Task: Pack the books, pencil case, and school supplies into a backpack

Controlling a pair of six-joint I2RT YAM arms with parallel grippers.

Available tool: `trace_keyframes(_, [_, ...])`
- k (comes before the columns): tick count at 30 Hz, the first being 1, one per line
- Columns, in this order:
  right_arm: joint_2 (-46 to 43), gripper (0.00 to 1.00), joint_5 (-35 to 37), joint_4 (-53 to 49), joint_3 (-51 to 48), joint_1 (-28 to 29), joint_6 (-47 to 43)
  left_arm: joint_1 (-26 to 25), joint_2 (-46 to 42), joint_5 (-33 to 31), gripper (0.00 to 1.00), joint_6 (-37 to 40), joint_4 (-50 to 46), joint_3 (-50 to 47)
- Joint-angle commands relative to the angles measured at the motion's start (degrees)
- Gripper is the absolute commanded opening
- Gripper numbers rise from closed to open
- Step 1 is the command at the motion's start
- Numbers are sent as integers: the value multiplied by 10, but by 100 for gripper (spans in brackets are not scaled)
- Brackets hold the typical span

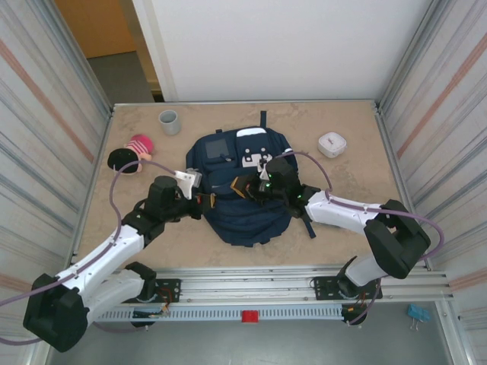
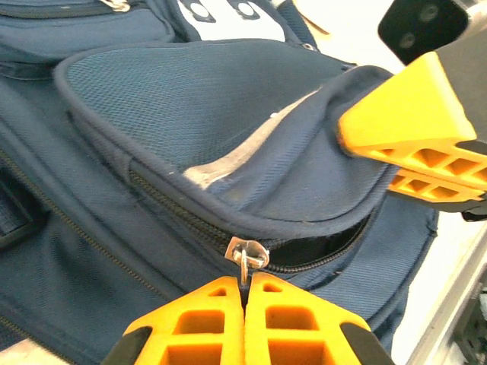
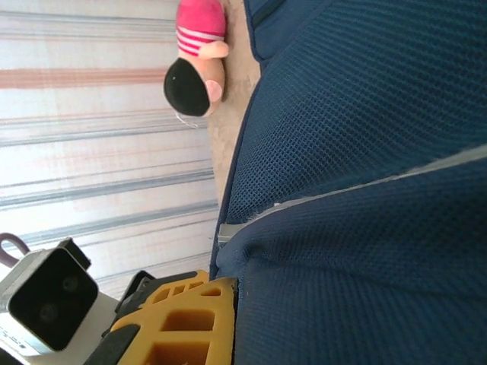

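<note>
The navy backpack (image 1: 247, 194) lies flat in the middle of the table, with white patches near its top. In the left wrist view my left gripper (image 2: 245, 283) is shut on the small metal zipper pull (image 2: 247, 252) of a front pocket, whose zip stands partly open to the right of the pull. My right gripper (image 1: 245, 187) pinches the pocket's flap (image 2: 304, 152), and its orange fingers (image 2: 415, 133) clamp the flap's right edge. In the right wrist view one yellow finger (image 3: 190, 319) presses against the blue fabric (image 3: 358, 228). The books and pencil case are out of view.
A grey cup (image 1: 169, 120) stands at the back left. A pink-striped doll with black hair (image 1: 133, 152) lies left of the backpack and also shows as the doll (image 3: 198, 61) in the right wrist view. A small white box (image 1: 332, 144) sits back right. Striped curtains close both sides.
</note>
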Motion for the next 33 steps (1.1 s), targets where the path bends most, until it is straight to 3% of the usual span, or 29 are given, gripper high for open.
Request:
trace_keyframes(1, [-14,1,-40,-9,30,-17,-45,31,-12,-61,1,16,-28,28])
trace_keyframes(11, [-61,0,-182,-69,68,-69,-95,104,91,-60,1,68,-22,64])
trace_keyframes(17, [-58,0,-187,-63,76,-74,-90,118,130,-57,5,69,-11,80])
trace_keyframes(19, [-51,0,-167,-59,78,-72,-89,117,125,-49,12,65,-11,86])
trace_keyframes(26, [19,0,-113,-25,100,-66,-92,117,48,-45,57,-1,-64,106])
trace_keyframes(33, [115,0,-101,0,168,-59,-101,117,-4,-101,71,-12,-129,108])
